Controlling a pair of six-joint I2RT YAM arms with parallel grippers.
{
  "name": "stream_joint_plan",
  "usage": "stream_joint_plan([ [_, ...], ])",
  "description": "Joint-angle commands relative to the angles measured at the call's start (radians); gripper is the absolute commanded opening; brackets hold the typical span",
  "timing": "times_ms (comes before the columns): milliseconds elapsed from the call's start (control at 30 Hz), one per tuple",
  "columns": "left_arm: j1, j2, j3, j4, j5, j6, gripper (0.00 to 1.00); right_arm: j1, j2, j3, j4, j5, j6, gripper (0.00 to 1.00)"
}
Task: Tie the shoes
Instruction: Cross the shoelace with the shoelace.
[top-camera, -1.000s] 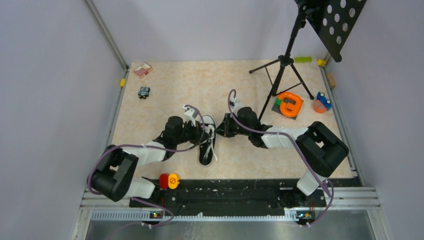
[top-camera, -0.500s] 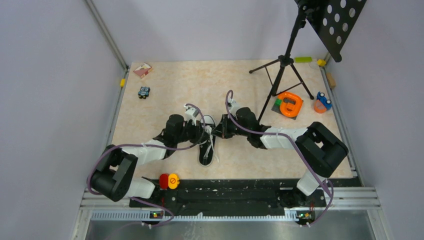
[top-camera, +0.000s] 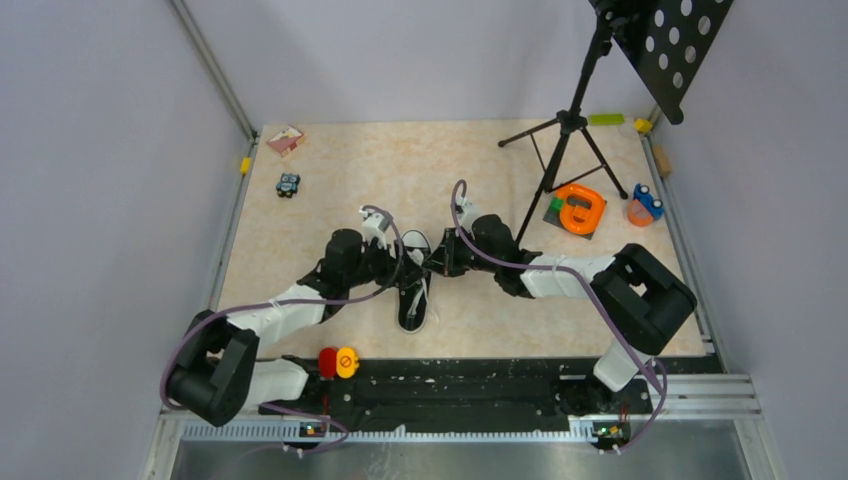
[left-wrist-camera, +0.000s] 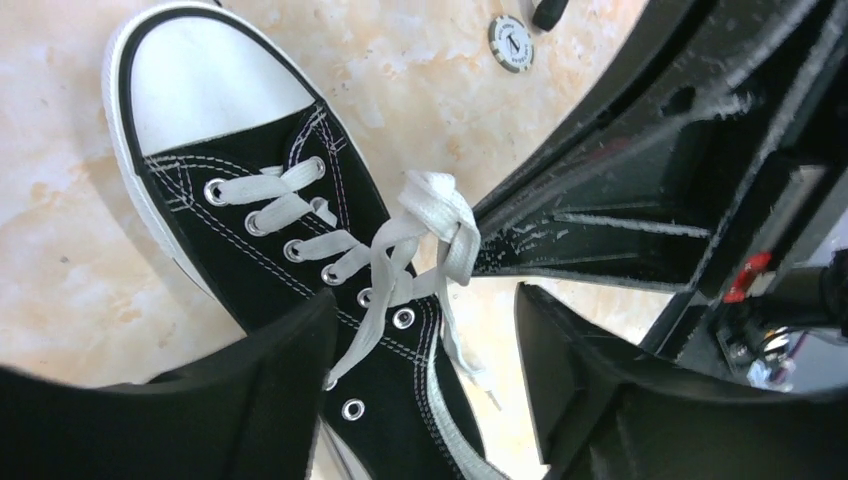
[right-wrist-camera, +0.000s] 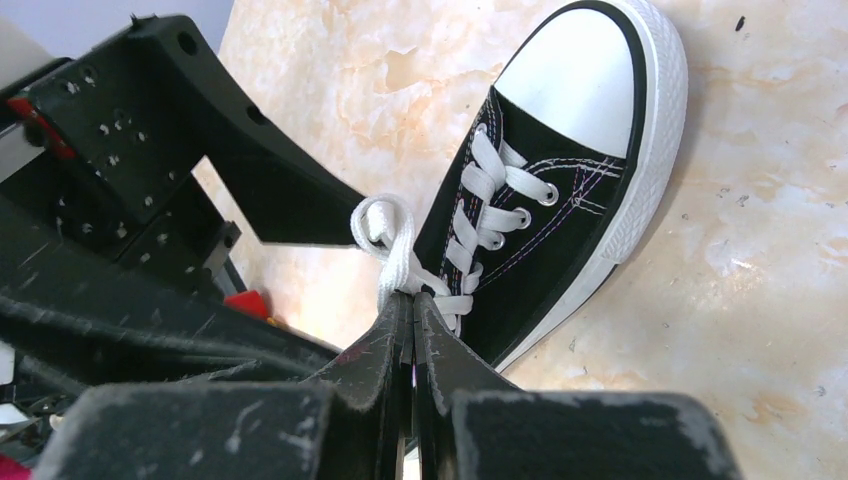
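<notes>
- sneaker: black canvas, white toe cap, on the marbled surface near its middle, between the two arms, toe toward the far side.
- laces: white, drawn up into a loose knotted bunch above the eyelets.
- left gripper: fingers apart, straddling the lace row, holding nothing.
- right gripper: fingers pressed together, clamped on the laces just below the bunch.
- obstruction: in the top view both grippers crowd over the sneaker's middle and hide the lacing; each wrist view is partly filled by the other arm's black body.
- music stand: black tripod, far right, one leg ending just beside the right arm.
- orange ring and blue-and-orange toy: right side.
- small blue toy and pink box: far left.
- red and yellow buttons: near edge.
</notes>
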Motion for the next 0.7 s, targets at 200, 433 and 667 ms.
stream_joint_plan([
  [200, 0.000, -0.125, 0.050, -0.137, -0.055, -0.091, 0.80, 0.014, -0.003, 0.037, 0.046, -0.003, 0.000, 0.00],
  [433, 0.011, -0.189, 0.113, -0.155, -0.147, -0.211, 0.72, 0.015, -0.006, 0.035, 0.053, -0.002, 0.004, 0.00],
  [667, 0.013, -0.096, 0.204, -0.223, -0.203, -0.282, 0.54, 0.016, -0.005, 0.047, 0.045, -0.003, 0.002, 0.00],
])
